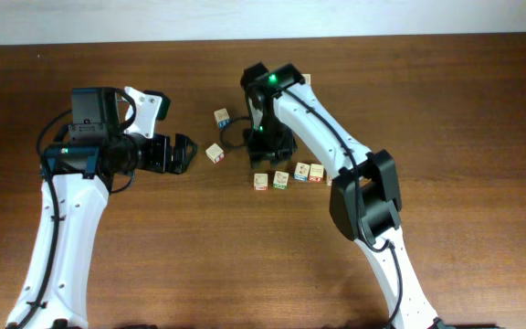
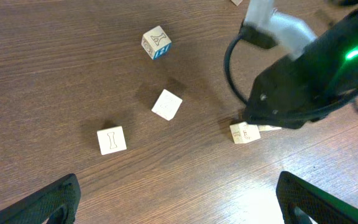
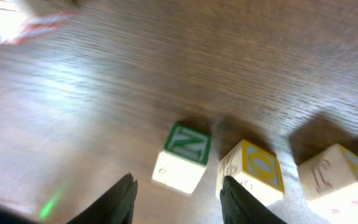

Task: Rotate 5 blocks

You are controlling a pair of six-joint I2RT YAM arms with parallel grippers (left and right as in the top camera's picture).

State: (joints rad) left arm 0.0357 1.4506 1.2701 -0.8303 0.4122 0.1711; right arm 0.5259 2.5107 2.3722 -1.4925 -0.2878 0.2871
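Note:
Several pale wooden blocks lie in a short row [image 1: 281, 180] on the table, just in front of my right gripper [image 1: 268, 157]. In the right wrist view a block with a green N [image 3: 182, 157] rests on the wood just beyond my right gripper [image 3: 178, 200], whose jaws stand apart without touching it. A yellow O block [image 3: 253, 169] and another block [image 3: 340, 180] sit to its right. My left gripper [image 1: 176, 153] is wide open over bare wood [image 2: 179, 211]. A loose block [image 1: 215, 153] lies just to its right and shows in its own view too [image 2: 167, 104].
Another loose block [image 1: 222, 118] lies behind the row, seen tilted in the left wrist view [image 2: 156, 42], with a bone-printed block [image 2: 112, 139] nearer. A further block [image 1: 306, 80] sits behind the right arm [image 1: 336, 146]. The right arm's black wrist [image 2: 303, 87] covers part of the row.

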